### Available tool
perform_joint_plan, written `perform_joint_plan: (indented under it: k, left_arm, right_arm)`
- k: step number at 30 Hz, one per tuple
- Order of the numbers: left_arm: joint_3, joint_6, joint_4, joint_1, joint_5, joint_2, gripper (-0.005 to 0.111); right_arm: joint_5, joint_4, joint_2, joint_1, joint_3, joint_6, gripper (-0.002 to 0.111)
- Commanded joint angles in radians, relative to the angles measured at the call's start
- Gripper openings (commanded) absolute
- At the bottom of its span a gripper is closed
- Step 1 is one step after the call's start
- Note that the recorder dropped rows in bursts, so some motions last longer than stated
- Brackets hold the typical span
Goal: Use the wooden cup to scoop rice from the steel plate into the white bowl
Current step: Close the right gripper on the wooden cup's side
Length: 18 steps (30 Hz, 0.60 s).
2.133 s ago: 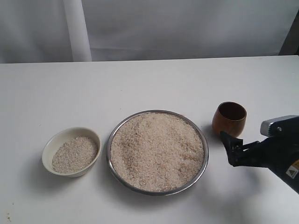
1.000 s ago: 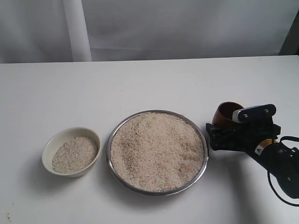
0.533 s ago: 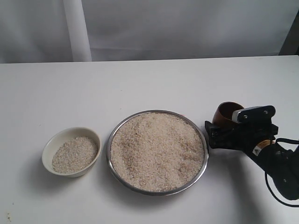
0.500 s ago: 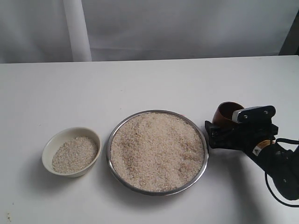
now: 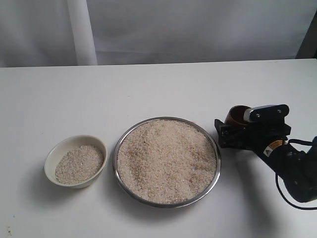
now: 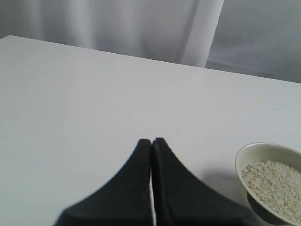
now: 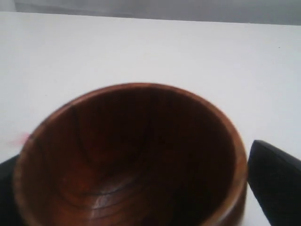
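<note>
The steel plate (image 5: 118, 148) sits mid-table, heaped with rice (image 5: 166, 158). Left of it is the white bowl (image 5: 53, 152), also seen in the left wrist view (image 6: 248, 151), partly filled with rice (image 5: 79, 163). The wooden cup (image 5: 238, 114) stands upright just right of the plate, dark and empty inside (image 7: 131, 150). My right gripper (image 5: 229, 130) is open, and one black finger (image 7: 277, 179) shows on each side of the cup's wall, a thin gap showing at one side. My left gripper (image 6: 151, 141) is shut on nothing, above bare table beside the bowl. It is out of the exterior view.
The white table (image 5: 158, 89) runs back to a pale curtain (image 5: 198, 29) with a white post (image 5: 81, 29). My right arm and its cable (image 5: 297, 173) lie over the table's right front.
My right gripper has come in from the right front and moved around the wooden cup, still open. The cup looks nudged slightly toward the back. Plate and bowl are unmoved.
</note>
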<state>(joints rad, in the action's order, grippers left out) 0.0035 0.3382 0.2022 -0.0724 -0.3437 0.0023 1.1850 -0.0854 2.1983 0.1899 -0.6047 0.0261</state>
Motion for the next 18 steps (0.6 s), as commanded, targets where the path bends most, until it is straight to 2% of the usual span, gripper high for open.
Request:
perform_joint_plan:
  k: [1, 15, 18]
  left_arm:
    - [-0.004, 0.001, -0.006, 0.003, 0.006, -0.002, 0.0]
    - [-0.004, 0.001, -0.006, 0.003, 0.006, -0.002, 0.0]
    - [-0.004, 0.001, -0.006, 0.003, 0.006, -0.002, 0.0]
  right_arm:
    - [-0.001, -0.02, 0.028, 0.001, -0.002, 0.004, 0.105]
    - [0.036, -0.02, 0.031, 0.001, -0.002, 0.006, 0.082]
    - [0.036, -0.02, 0.031, 0.001, -0.002, 0.011, 0.07]
